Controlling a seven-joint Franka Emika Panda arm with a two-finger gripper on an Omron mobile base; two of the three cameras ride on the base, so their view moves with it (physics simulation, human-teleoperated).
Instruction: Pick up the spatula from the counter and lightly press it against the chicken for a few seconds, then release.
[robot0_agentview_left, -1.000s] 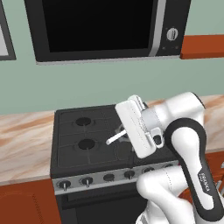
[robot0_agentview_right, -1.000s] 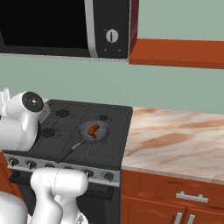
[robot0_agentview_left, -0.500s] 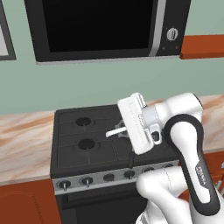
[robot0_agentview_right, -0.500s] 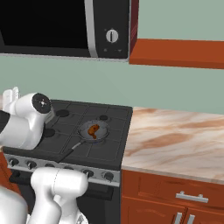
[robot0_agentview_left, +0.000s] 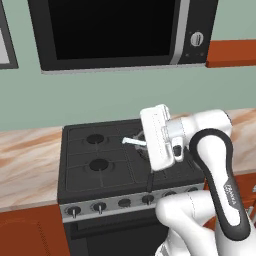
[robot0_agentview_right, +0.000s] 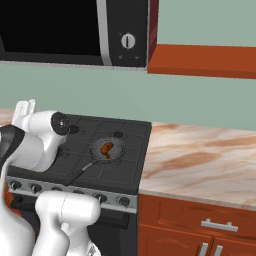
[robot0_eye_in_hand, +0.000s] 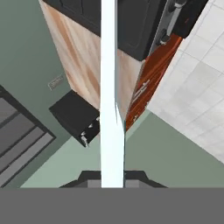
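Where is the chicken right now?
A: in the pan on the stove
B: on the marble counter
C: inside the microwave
A: the brown chicken lies inside the round pan, which sits on the black stove.

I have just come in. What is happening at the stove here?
The robot arm holds a white spatula in its gripper, which is shut on it. The arm holds it up in the air over the stove, with the spatula pointing sideways. The chicken lies in a pan on the stove. The spatula is apart from the chicken, so the pressing is not yet done.
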